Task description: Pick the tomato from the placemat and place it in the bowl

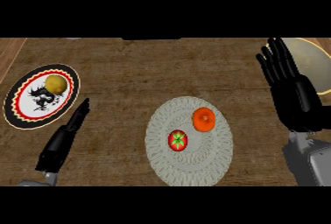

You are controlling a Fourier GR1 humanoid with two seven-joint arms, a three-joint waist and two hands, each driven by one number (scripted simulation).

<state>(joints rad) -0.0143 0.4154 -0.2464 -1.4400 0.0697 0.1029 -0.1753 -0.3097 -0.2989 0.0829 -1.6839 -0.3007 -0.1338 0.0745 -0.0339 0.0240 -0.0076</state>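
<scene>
Tomato, small, round and red with a green star-shaped top, lies untouched on the pale round woven placemat, down and to the left of the right hand's straight, spread fingertips and well apart from them; that black hand has hold of nothing. Just beside the tomato, on the side nearer those fingers, sits a round orange fruit, and the likely slip is closing on it instead, or nudging it so the tomato rolls across the mat. The beige bowl shows only partly behind the right fingers at the frame's edge, so a carried tomato could meet its near rim or go past it out of sight. The left hand lies edge-on, fingers straight and empty, pointing up past the right side of a round plate with a black and red patterned rim that holds a yellowish round fruit. Bare brown wooden counter between the two hands leaves open room for a descent from above.
</scene>
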